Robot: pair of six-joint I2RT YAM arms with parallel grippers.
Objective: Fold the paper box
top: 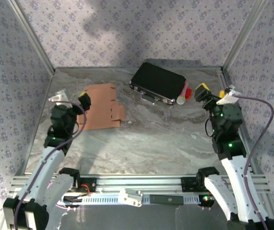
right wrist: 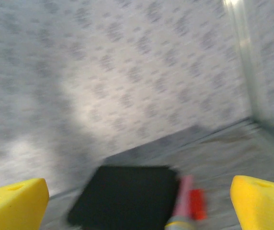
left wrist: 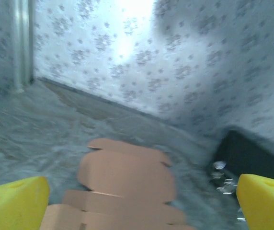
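Top external, flat paper box (top: 102, 106) on desk (top: 151, 139) — left claw (top: 84, 99) at its edge spread wide, right claw (top: 201, 91) away from it, also wide

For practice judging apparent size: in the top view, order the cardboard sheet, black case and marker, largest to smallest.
1. The cardboard sheet and the black case: about alike, no clear ranking.
2. The marker, clearly smallest.

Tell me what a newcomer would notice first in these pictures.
The flat brown paper box lies unfolded on the left of the table, by the left end effector. A black case sits at the back, with a red and white marker beside its right end.
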